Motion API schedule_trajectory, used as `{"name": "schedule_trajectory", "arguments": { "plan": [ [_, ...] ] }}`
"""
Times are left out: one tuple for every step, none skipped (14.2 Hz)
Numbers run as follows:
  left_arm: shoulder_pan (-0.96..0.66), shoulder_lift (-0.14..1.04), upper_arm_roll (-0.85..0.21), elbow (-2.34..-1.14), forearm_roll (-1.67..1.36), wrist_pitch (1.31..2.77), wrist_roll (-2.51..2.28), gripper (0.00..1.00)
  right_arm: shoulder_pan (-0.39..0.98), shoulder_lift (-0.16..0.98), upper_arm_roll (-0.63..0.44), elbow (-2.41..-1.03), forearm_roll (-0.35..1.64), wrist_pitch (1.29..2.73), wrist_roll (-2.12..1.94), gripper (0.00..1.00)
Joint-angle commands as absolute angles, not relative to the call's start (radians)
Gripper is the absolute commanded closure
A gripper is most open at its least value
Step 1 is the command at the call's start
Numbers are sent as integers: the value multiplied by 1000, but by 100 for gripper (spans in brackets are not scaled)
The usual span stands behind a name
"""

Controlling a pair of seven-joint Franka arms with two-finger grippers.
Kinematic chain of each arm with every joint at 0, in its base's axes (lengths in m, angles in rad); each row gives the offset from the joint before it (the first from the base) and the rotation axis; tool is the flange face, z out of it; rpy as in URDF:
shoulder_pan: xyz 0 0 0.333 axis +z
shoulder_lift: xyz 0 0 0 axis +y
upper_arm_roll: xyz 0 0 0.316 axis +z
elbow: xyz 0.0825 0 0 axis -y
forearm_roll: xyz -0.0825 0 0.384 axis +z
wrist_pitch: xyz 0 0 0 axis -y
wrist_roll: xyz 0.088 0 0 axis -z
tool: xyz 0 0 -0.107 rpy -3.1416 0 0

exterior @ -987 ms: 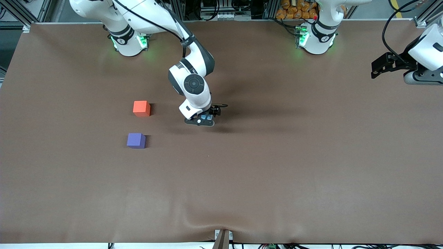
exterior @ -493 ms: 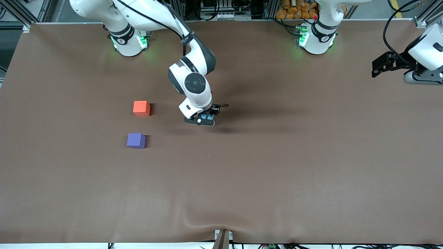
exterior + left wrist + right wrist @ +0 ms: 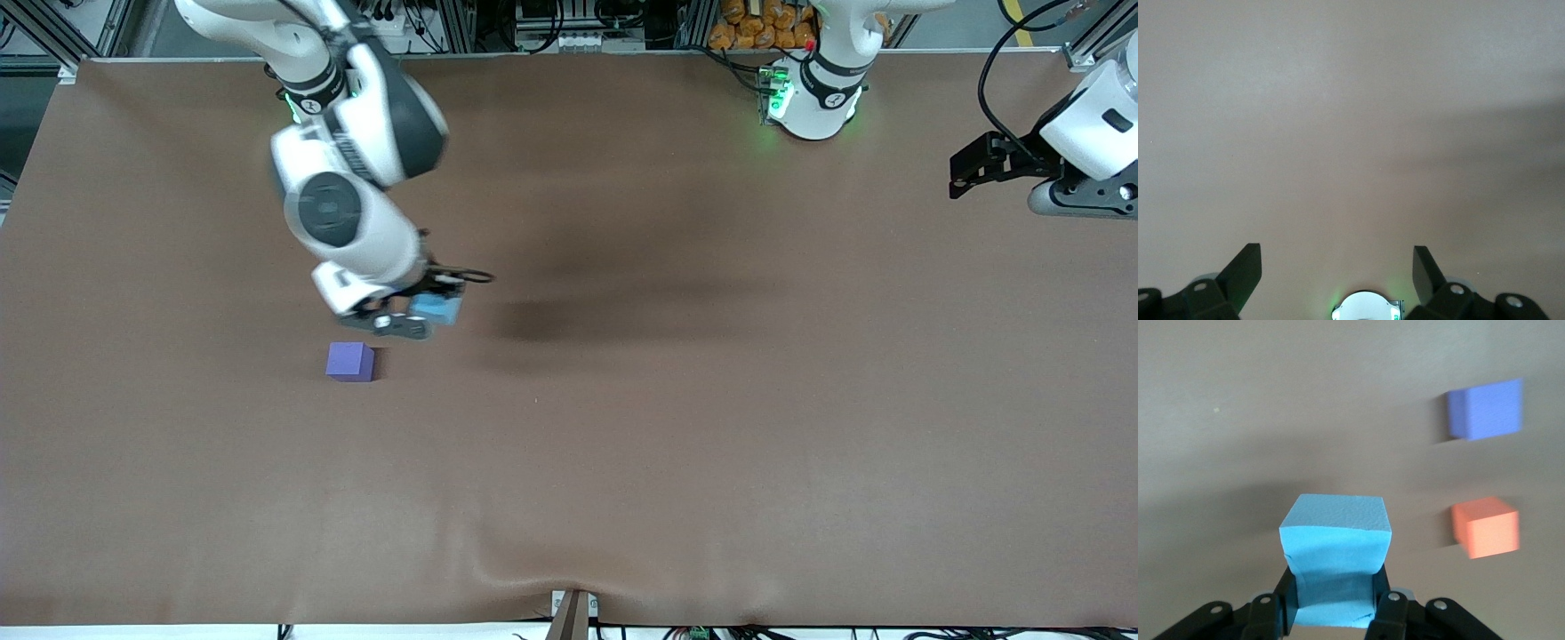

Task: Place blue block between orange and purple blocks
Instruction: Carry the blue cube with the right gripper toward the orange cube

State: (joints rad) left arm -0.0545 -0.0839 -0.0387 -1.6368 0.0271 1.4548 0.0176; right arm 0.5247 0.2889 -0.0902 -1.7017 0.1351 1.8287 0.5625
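Now the blue block [image 3: 1335, 550] sits clamped in the right pincer [image 3: 1335, 613].

Right gripper [image 3: 1336, 613] clamping blue block [image 3: 1335, 550]; purple block [image 3: 1486, 409], orange block [image 3: 1486, 526] on table
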Motion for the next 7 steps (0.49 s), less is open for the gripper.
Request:
{"name": "schedule_trajectory", "arguments": {
  "plan": [
    [-43,-92,-55,-1637,31,1445,11,0,447,192,-72,-1860,123,1890,447,100],
    [-44,-94,-54,-1637,31,1445,9,0,428,170,-72,-1908,121,1929,436,100],
    [-46,-92,-54,-1637,32,1445,6,0,404,161,-72,-1942,118,1954,410,100],
    [-45,-92,-54,-1635,32,1445,2,0,379,169,-72,-1966,118,1977,356,100],
    [-44,-92,-54,-1634,31,1448,-3,0,352,170,-72,-2011,117,2038,306,100],
    [-44,-92,-54,-1634,29,1453,-5,0,327,173,-71,-2060,117,2109,267,100],
    [-46,-92,-54,-1632,29,1459,-18,0,312,178,-71,-2100,117,2165,226,100]
  ]
}}
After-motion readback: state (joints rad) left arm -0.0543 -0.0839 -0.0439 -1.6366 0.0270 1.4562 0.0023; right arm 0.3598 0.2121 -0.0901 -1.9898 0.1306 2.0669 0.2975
